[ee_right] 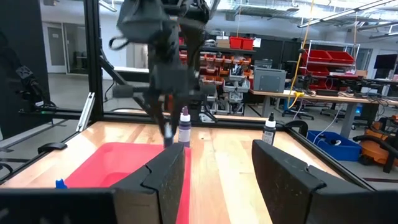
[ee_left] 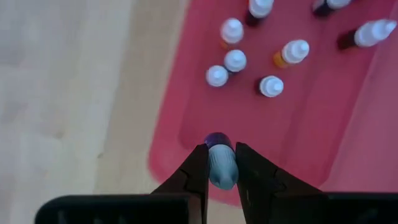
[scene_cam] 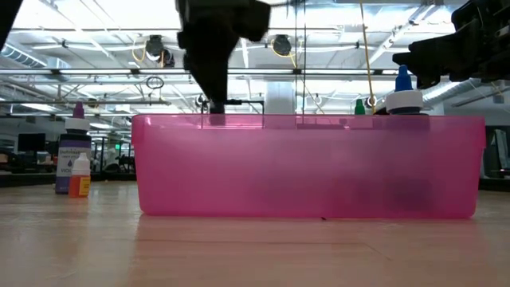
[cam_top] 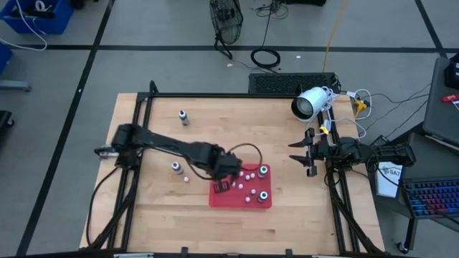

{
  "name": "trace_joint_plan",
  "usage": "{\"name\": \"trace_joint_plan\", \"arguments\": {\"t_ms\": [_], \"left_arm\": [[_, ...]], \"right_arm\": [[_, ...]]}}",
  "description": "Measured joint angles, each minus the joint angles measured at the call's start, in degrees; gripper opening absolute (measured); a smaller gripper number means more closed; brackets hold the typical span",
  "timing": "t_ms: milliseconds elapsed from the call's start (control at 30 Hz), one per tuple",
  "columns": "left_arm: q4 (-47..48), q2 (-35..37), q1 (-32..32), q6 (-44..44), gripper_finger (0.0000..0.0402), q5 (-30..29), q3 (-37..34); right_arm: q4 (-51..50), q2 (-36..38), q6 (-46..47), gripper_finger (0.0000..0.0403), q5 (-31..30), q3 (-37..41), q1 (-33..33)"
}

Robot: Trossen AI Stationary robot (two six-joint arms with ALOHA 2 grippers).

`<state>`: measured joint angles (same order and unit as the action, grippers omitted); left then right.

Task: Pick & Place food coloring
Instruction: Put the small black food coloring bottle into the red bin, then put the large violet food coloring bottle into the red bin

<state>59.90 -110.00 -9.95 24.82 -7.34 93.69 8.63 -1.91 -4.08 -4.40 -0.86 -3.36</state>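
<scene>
Here the left gripper [ee_left: 222, 167] pinches a small, seemingly purple bottle [ee_left: 221, 163] over the glossy red tray [ee_left: 323, 130].

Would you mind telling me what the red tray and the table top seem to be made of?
The red tray looks like glossy, translucent plastic: light and blurred bottle shapes show through its wall. The table top appears to be pale wood, perhaps butcher block, with visible grain and plank seams and a light sheen.

Robotics lab or workshop: wooden worktop [cam_top: 287, 186] in a black frame, red parts bins [ee_right: 326, 59] on shelving behind, benches, exposed ceiling ducts [scene_cam: 319, 76].
</scene>
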Motion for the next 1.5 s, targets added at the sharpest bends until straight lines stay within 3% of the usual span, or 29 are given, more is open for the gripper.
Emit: {"name": "trace_joint_plan", "arguments": {"t_ms": [267,467,1133,1500], "left_arm": [[-0.01,-11.06,0.49,-7.04,0.0057,6.27,6.86],[-0.46,-15.76,1.61,-9.31,0.0057,9.28,7.41],[-4.07,-16.36,2.01,-11.93,0.0060,8.99,7.30],[-3.46,-16.40,2.01,-10.38,0.0194,8.99,7.17]], "right_arm": [[0.10,-0.07,0.01,0.0176,-0.01,0.00,-0.01],[-0.01,-0.07,-0.01,0.0176,0.00,0.00,-0.01],[0.10,-0.07,0.01,0.0174,-0.01,0.01,0.01],[0.10,-0.07,-0.01,0.0176,0.00,0.02,0.01]]}}
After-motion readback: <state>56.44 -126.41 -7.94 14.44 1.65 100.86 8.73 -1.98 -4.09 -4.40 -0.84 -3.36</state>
